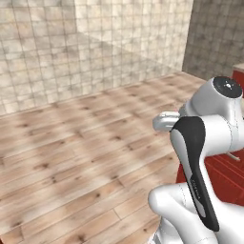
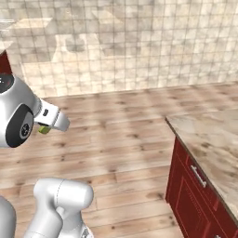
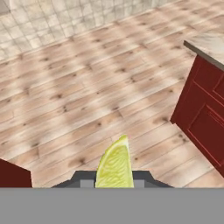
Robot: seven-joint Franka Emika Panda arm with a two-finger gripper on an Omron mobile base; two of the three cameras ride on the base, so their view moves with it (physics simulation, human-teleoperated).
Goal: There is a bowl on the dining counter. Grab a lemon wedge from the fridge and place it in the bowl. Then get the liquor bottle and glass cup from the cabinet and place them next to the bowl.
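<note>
A yellow-green lemon wedge (image 3: 114, 164) stands upright between my dark fingertips (image 3: 83, 178), peel edge up. My gripper (image 3: 114, 180) is shut on it. In the right base view the wedge (image 2: 44, 129) peeks out as a small green bit under my white hand, where the gripper (image 2: 45, 128) hangs high above the wooden floor. The bowl, dining counter, fridge, cabinet, liquor bottle and glass cup are out of view.
A red drawer unit with a silver handle and a beige marbled top (image 2: 211, 135) stands at the right, also seen from the hand (image 3: 205, 113). Wide wooden floor (image 2: 121, 135) stretches ahead to a tiled wall (image 2: 130, 46). More red fronts (image 1: 224, 178) stand beside my base.
</note>
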